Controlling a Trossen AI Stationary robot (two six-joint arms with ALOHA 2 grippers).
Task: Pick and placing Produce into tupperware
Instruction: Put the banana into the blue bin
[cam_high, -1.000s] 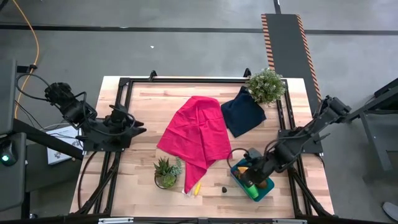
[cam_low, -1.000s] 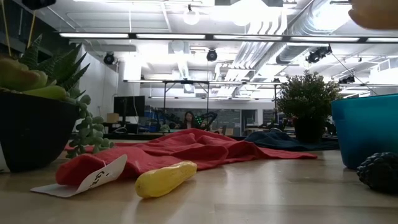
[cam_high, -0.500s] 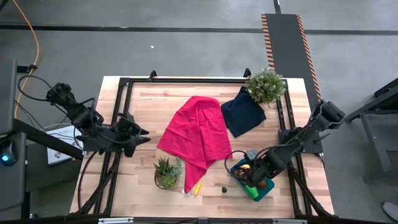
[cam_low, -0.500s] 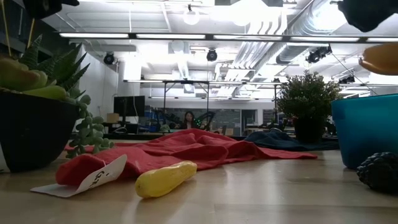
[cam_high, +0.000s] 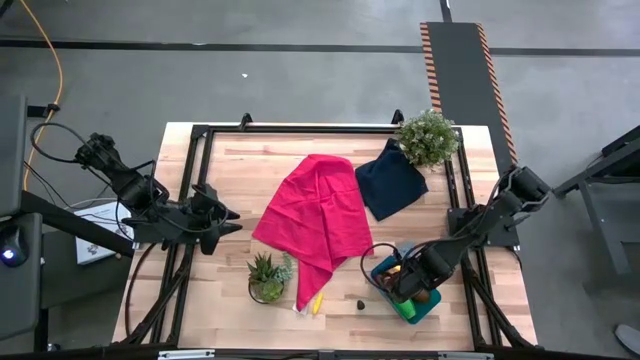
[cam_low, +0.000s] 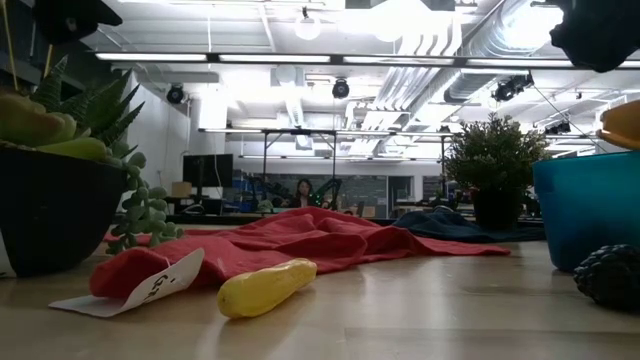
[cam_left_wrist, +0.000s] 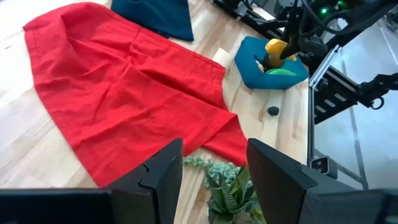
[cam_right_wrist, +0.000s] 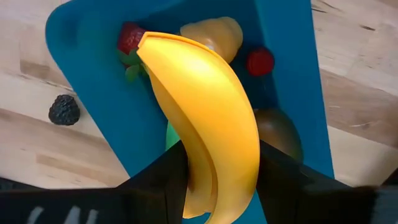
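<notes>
Wood table (cam_high: 230, 300); red cloth (cam_high: 315, 215); lit workshop behind.

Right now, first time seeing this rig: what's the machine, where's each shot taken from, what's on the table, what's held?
It is a robot with two dark arms at a wooden table, each ending in a two-finger gripper.

Four cameras: one overhead, one at table-top height looking across, and one on each wrist looking past that arm's fingers.

On the table lie a red cloth, a navy cloth, two potted plants, a yellow piece by the red cloth's edge, a small dark piece and a teal tub that already holds several toy fruits.

The right gripper is over the tub, shut on a banana. The left gripper waits at the table's left side, open and holding nothing.
</notes>
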